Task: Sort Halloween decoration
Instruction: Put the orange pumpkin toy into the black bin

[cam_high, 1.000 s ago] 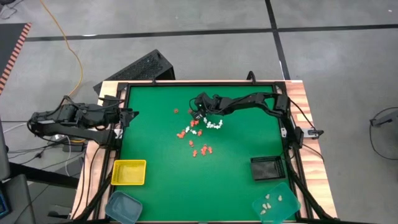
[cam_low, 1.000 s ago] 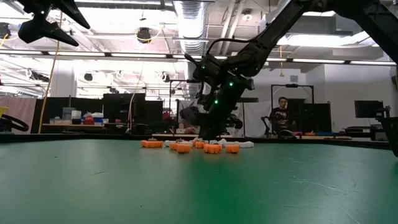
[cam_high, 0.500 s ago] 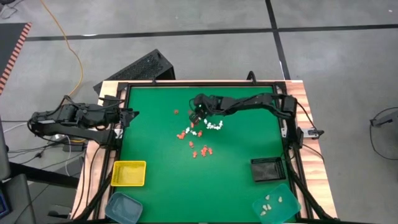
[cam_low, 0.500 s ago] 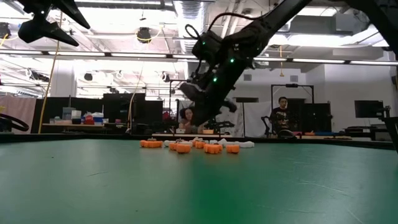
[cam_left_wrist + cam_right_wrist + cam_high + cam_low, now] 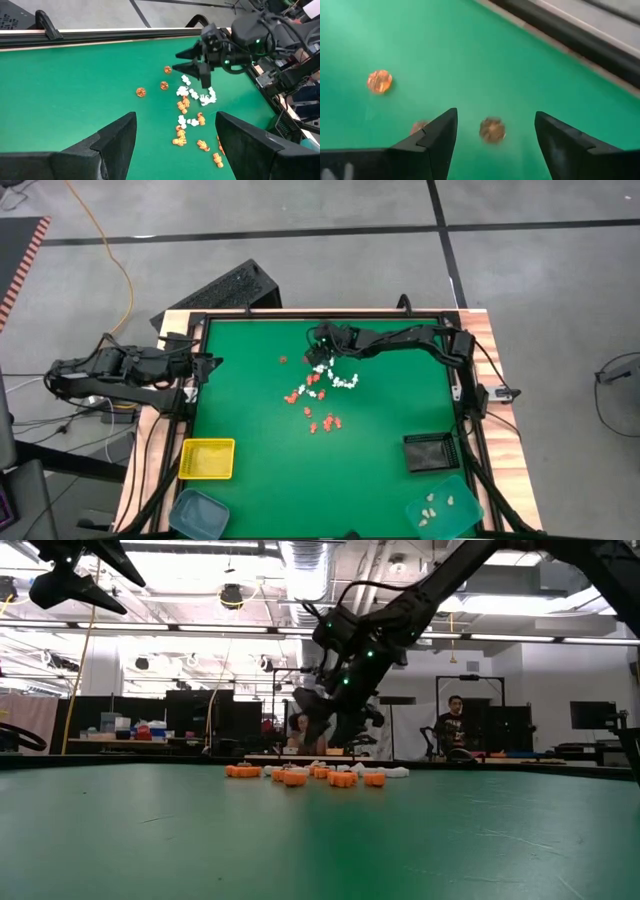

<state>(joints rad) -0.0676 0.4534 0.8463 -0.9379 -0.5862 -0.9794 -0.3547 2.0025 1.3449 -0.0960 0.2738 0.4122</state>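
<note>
The Halloween decoration lies as tiny trinkets on the green mat: a white group (image 5: 345, 380) and orange ones (image 5: 322, 420) near the middle, plus single orange pieces (image 5: 140, 92) toward the far edge. My right gripper (image 5: 318, 352) hangs open above those single pieces, holding nothing. In its wrist view one orange piece (image 5: 492, 130) lies on the mat between its fingers, another (image 5: 379, 81) lies off to the side. My left gripper (image 5: 175, 145) waits open over the table's left edge (image 5: 205, 365).
A yellow tray (image 5: 207, 457) and a teal tray (image 5: 197, 512) stand at the near left. A black tray (image 5: 432, 450) and a teal tray (image 5: 443, 510) holding several cream pieces stand at the near right. A black frame (image 5: 300, 316) rims the mat. People show in the room beyond.
My right gripper has risen from the mat beside the white group and drawn toward the far edge. Its fingers have opened. The trinkets in the middle lie as before.
</note>
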